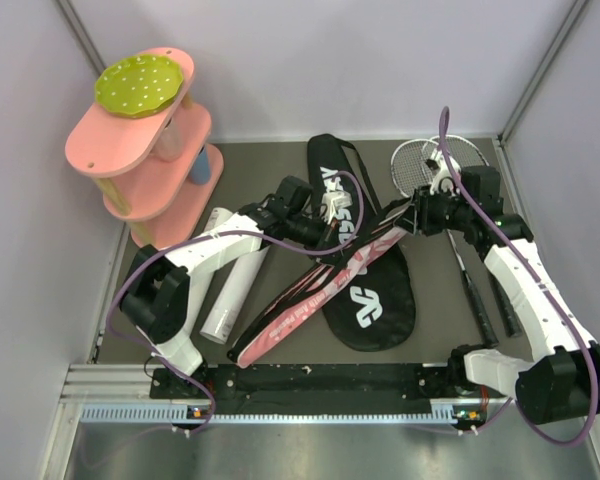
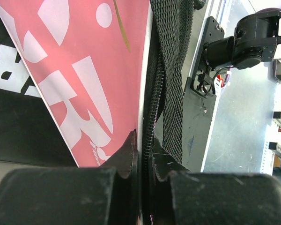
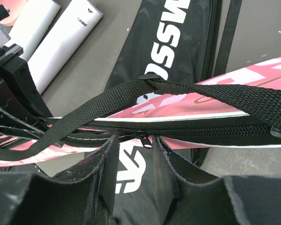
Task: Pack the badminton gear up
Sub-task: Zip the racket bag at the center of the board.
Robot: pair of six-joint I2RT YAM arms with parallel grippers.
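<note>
Racket bag (image 1: 370,290) lies mid-counter (image 1: 270,170), black "CROSSWAY" side up, wide end toward the arm bases and narrow end toward the back wall. A separate pink printed bag runs from near left up across the black bag toward the right.

Left hand (image 2: 141,150) is clenched on the pink bag's edge. The fingers meet on the seam where the pink panel joins the zipper track, no gap between them.

Right hand (image 3: 136,143) sits at the zipper line with jaws apart. Zipper pull (image 3: 143,136) is between the fingertips, with black bag fabric visible through the gap; no clear pinch on the pull. Black webbing strap (image 3: 192,89) drapes across just above the zipper.

White tubes (image 1: 235,285) lie side by side on the counter left of the bag, partly under the left arm.

Rackets (image 1: 425,160) are at back right outside the bag, heads near the corner, shafts and handles running toward the near right under the right arm.

Pink tiered shelf (image 1: 145,170) stands back left, green dotted disc (image 1: 140,85) on top.
</note>
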